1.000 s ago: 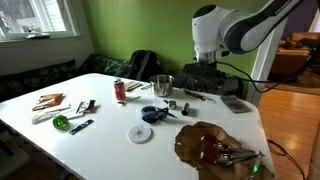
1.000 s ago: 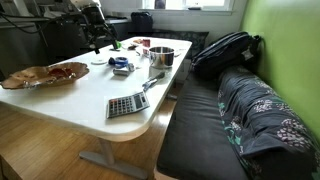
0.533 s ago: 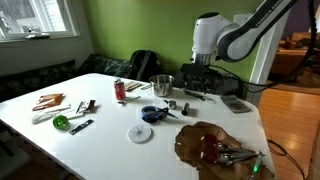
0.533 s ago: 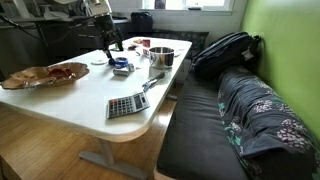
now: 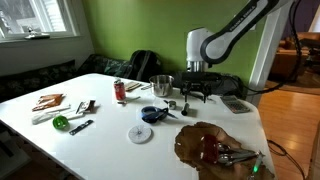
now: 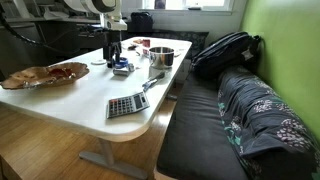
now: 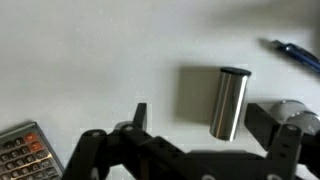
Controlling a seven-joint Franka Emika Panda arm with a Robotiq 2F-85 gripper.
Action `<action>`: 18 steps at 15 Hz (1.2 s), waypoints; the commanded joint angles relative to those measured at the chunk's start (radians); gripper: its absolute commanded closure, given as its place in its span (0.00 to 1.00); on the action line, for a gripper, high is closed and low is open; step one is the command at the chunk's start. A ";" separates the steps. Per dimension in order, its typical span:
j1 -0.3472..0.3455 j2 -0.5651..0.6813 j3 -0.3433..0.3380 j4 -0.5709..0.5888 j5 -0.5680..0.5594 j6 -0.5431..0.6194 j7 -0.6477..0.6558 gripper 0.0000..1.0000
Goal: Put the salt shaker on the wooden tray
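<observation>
Over on the white table (image 5: 40, 135), the wooden tray (image 5: 190, 148) sits well apart from the wide-open gripper (image 7: 207, 115). The salt shaker (image 7: 230, 103) shows between its fingers, off-center away from the calculator (image 7: 22, 152), long axis crossing the closing line. Probably needs a sideways nudge first.

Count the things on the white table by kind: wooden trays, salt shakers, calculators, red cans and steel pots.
Wooden tray: 1
Salt shaker: 1
Calculator: 1
Red can: 1
Steel pot: 1
Total: 5
</observation>
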 commanded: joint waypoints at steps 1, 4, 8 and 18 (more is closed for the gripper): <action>0.250 0.005 -0.240 0.108 0.267 -0.103 -0.186 0.00; 0.407 0.039 -0.397 0.178 0.377 -0.121 -0.202 0.00; 0.544 0.047 -0.525 0.201 0.418 -0.130 -0.172 0.00; 0.659 0.090 -0.639 0.180 0.403 0.044 -0.149 0.00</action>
